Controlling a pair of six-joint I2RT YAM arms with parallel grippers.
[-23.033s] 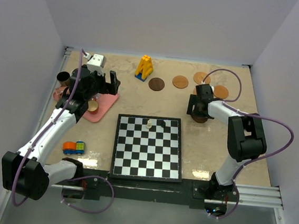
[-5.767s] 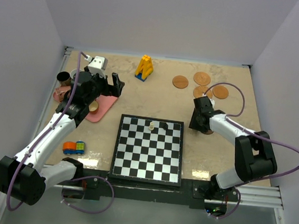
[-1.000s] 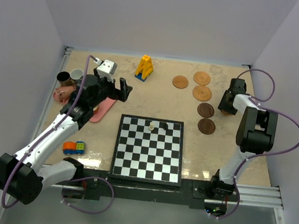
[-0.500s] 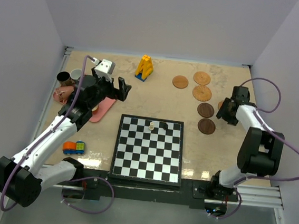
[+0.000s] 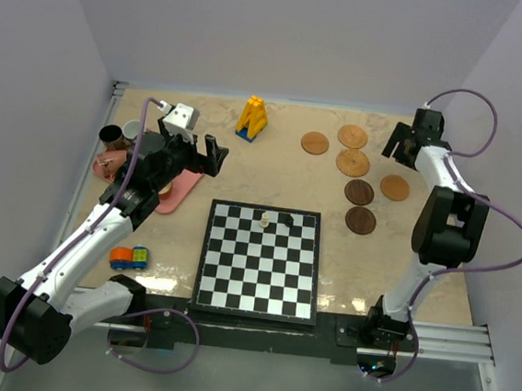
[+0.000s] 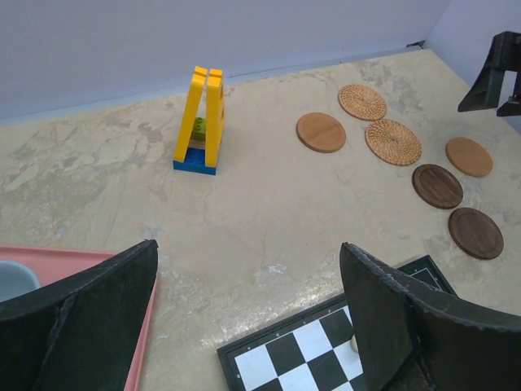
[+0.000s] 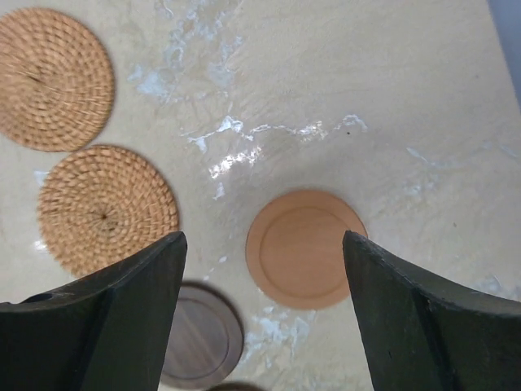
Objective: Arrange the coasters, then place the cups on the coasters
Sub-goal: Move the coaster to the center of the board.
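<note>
Half a second on, my right pincer (image 7: 262, 240) has pulled back across the table (image 5: 245, 171) toward the far corner and hangs with jaws apart, empty. My left pincer (image 6: 248, 248) gapes wide too, gripping nothing; the pink tray (image 5: 186, 186) lies under its left finger, the cups (image 5: 119, 133) further left. Six coasters (image 5: 352, 162) lie on the table, the tan coaster (image 7: 307, 248) near the right pincer. My worry: these discs sit close together, so neighbouring cup handles could clash and shove a coaster askew.
</note>
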